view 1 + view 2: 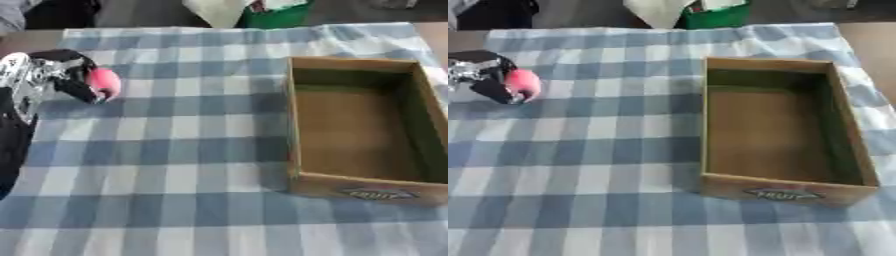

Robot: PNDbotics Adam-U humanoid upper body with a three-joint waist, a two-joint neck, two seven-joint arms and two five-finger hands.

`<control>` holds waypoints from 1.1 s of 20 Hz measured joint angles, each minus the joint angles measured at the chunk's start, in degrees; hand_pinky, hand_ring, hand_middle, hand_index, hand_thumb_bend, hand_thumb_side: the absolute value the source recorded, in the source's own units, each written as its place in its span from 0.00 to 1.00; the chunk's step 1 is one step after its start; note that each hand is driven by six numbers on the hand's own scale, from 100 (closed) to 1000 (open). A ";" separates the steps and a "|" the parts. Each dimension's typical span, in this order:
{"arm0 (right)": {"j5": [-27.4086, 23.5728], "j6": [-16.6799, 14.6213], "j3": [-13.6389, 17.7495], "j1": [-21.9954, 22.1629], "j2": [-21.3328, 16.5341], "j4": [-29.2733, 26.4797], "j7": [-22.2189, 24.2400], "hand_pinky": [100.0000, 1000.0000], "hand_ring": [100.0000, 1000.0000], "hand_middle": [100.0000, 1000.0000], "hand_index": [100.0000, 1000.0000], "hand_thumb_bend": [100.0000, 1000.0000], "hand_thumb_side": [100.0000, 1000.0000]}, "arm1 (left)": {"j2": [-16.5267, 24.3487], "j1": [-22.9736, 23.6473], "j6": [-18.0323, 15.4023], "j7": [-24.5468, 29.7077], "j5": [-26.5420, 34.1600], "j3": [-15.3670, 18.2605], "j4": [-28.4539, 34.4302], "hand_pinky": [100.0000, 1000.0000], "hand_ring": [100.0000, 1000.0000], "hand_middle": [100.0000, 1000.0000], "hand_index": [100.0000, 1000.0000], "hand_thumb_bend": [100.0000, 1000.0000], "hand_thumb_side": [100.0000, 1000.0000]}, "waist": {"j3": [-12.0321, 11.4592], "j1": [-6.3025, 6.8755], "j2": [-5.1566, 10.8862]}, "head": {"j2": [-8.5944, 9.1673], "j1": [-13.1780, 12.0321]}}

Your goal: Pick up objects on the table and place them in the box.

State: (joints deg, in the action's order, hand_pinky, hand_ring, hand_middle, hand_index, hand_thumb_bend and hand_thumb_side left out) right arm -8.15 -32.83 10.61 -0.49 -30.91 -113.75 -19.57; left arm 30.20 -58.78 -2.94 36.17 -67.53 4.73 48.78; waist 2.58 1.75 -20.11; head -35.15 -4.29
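Observation:
A small pink rounded object (104,82) sits at the far left of the checked cloth, held in the curled fingers of my left hand (66,75). The hand is black and silver and comes in from the left edge, its arm running down the left side. An open cardboard box (297,125) stands on the right half of the table with nothing visible inside it. The pink object is well to the left of the box. My right hand shows in neither view.
A blue and white checked tablecloth (175,150) covers the table. Beyond its far edge lie a green item (276,15) and a pale bag (214,10). Bare cloth stretches between the hand and the box.

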 measured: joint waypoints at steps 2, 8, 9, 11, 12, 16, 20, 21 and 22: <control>0.00 0.08 0.01 0.01 0.09 0.00 -0.08 0.76 0.80 0.73 0.91 0.00 1.00 | 0.00 0.00 -0.13 -0.04 0.85 0.00 -0.02 0.26 0.55 0.56 0.76 0.00 0.38 | -0.03 0.01 0.00 | -0.02 0.09; 0.00 0.34 0.02 0.07 0.37 0.00 -0.34 0.76 0.80 0.73 0.91 0.00 1.00 | 0.00 0.00 0.29 -1.19 3.45 -0.01 1.76 0.23 0.50 0.56 0.74 0.00 0.37 | -0.21 0.02 0.01 | -0.07 0.41; 0.00 0.35 0.02 0.07 0.37 0.00 -0.35 0.76 0.80 0.73 0.91 0.00 1.00 | 0.00 -0.05 0.37 -1.51 3.64 -0.01 2.77 0.23 0.50 0.55 0.73 0.00 0.35 | -0.23 0.02 0.01 | -0.08 0.42; 0.00 0.35 0.02 0.08 0.37 0.00 -0.36 0.76 0.80 0.73 0.91 0.00 1.00 | 0.00 -0.28 0.51 -2.39 3.70 -0.02 5.57 0.23 0.50 0.55 0.73 0.00 0.33 | -0.26 0.02 0.04 | -0.10 0.45; 0.00 0.34 0.02 0.08 0.37 0.00 -0.36 0.76 0.80 0.73 0.91 0.00 1.00 | -0.01 -0.43 0.59 -2.89 3.61 -0.02 7.40 0.23 0.50 0.55 0.73 0.00 0.33 | -0.27 0.02 0.07 | -0.12 0.50; -0.01 0.32 0.04 0.19 0.37 0.00 -0.38 0.76 0.80 0.73 0.91 0.00 1.00 | -0.70 -1.51 1.20 -5.67 1.75 -0.83 16.51 0.16 0.45 0.54 0.71 0.00 0.34 | -0.28 0.04 0.48 | -0.62 0.91; -0.25 0.29 0.05 0.04 0.36 0.00 -0.39 0.76 0.80 0.73 0.91 0.00 1.00 | -3.54 -2.84 1.71 -8.71 1.94 -3.27 24.58 0.22 0.45 0.53 0.68 0.00 0.32 | -0.13 0.03 0.77 | -0.75 0.87; -0.52 0.26 0.05 -0.04 0.36 0.00 -0.40 0.76 0.80 0.73 0.91 0.00 1.00 | -4.69 -3.23 1.79 -9.53 2.50 -4.08 26.13 0.21 0.44 0.52 0.68 0.00 0.32 | -0.08 0.01 0.93 | -0.83 0.84; -0.76 0.20 0.05 -0.14 0.35 0.00 -0.43 0.76 0.80 0.73 0.91 0.00 1.00 | -5.88 -3.61 1.78 -10.33 3.08 -4.90 27.46 0.17 0.42 0.51 0.68 0.00 0.31 | 0.05 -0.01 1.11 | -0.84 0.72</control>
State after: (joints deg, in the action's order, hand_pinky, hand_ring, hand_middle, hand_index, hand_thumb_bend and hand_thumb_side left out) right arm -8.91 -32.63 10.65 -0.62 -30.57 -113.75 -20.00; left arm 24.32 -62.39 -1.15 25.83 -64.45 -0.17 76.24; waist 2.63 1.74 -19.01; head -35.99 -3.58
